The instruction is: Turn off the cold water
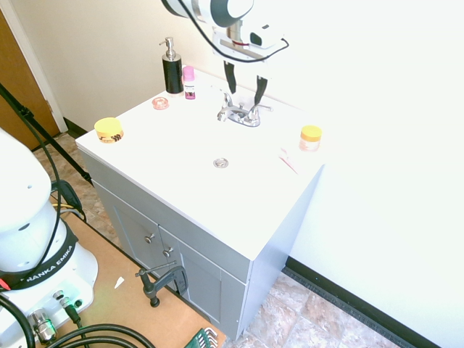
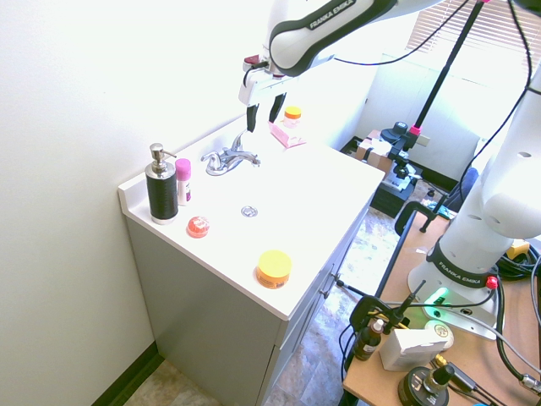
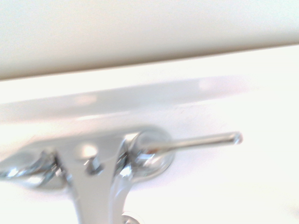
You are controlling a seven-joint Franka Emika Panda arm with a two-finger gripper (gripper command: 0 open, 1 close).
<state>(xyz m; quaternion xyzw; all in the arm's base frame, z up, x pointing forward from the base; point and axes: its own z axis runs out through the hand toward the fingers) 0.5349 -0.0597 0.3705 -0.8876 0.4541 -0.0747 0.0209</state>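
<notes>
Gripper (image 1: 245,90) fingers stand apart for you, pointing down above the faucet (image 1: 241,116), with a gap between them and nothing held; your target, the right-hand chrome lever (image 1: 263,109), sits at the faucet's right end as you face it from the basin's front; its slim bar points outward, away from the central spout (image 1: 223,114). In the wrist view you see that bar's long axis run roughly along the faucet's base and close to parallel with the back edge of the countertop (image 1: 188,152), its rounded tip (image 3: 237,138) at the outer end; the spout lies crosswise to it, reaching forward over the basin; on the faucet's other end you have the matching left-hand lever (image 2: 209,156).

In front of the faucet you find the drain (image 1: 221,163); to the faucet's left are the black soap dispenser (image 1: 172,75), a pink-capped bottle (image 1: 189,83) just beside it, a small reddish round item (image 2: 198,227) and, farther forward, a yellow-lidded jar (image 2: 274,269); to the faucet's right you have a smaller orange-lidded jar (image 1: 310,138) and a pink item (image 2: 287,134) near that jar.
</notes>
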